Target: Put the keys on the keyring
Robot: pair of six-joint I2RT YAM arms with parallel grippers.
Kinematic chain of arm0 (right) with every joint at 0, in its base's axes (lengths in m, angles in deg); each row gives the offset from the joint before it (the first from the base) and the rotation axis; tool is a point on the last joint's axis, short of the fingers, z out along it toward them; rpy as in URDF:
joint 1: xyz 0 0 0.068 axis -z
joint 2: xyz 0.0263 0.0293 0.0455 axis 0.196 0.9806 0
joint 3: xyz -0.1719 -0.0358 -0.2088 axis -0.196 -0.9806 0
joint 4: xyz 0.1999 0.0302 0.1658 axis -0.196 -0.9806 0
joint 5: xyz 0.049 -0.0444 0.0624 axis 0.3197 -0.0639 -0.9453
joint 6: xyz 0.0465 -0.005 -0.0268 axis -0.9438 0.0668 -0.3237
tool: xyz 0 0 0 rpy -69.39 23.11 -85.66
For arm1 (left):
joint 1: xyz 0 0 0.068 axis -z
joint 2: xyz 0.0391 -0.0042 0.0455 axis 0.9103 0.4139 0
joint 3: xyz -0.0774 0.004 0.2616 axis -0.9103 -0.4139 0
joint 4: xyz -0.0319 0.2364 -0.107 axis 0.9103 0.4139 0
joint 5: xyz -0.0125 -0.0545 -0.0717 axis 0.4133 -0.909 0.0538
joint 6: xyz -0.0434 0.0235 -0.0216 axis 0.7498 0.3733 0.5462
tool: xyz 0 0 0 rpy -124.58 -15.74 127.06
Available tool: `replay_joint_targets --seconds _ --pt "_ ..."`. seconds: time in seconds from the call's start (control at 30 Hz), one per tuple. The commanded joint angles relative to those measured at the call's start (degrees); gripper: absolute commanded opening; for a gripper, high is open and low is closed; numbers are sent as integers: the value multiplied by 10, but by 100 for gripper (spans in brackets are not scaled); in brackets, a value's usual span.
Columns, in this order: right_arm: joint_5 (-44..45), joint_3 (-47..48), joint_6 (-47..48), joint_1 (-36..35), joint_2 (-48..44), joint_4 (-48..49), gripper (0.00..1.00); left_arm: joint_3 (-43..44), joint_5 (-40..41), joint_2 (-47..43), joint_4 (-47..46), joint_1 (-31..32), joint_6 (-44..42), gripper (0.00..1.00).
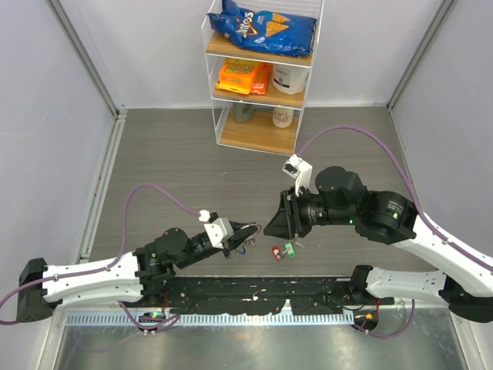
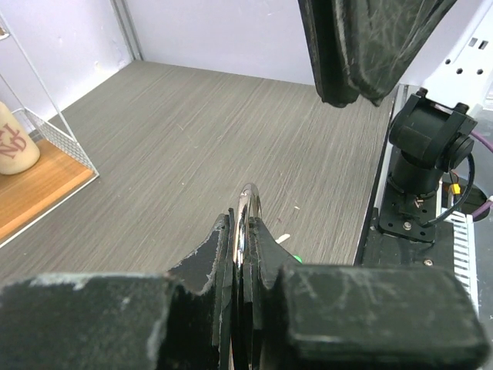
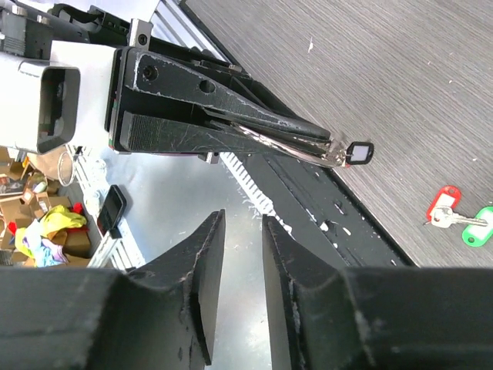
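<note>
**Left gripper.** The black two-finger left gripper (image 2: 241,235) is closed flat on the thin round silver metal wire keyring (image 2: 248,204). The keyring stands on edge between the two finger pads. Only its upper arc projects beyond the fingertips.

**Key at the ring.** A small silver metal blue-headed key (image 3: 358,153) hangs down from the keyring, below the left fingers. Its head points away from the gripper.

**Right gripper.** The black right gripper (image 3: 240,262) faces the left gripper tip to tip, near it but not touching. Its fingers (image 3: 202,270) stand a narrow gap apart. Nothing lies between them and it holds nothing.

**Loose keys.** A small silver red-headed key (image 3: 444,203) and a small silver green-headed key (image 3: 479,228) lie flat on the grey wood-grain table top (image 1: 169,177).
- They lie side by side, just beside each other.
- Both lie just beyond the left gripper's tip and below the right gripper.
- Neither gripper touches them.
</note>
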Motion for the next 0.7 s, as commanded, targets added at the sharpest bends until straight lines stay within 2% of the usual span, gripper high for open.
replay_joint_targets --seconds 0.0,0.13,0.27,0.67 --pt "32 5 11 -4 -19 9 34 6 -14 -16 -19 -2 10 0" --pt "56 -28 42 -4 -36 2 35 9 -18 -27 -4 -2 12 0" --pt "63 -81 85 -4 -56 34 36 19 -21 -38 21 -2 16 0" --pt "45 -241 177 -5 -105 219 47 75 -27 -61 123 -2 82 0"
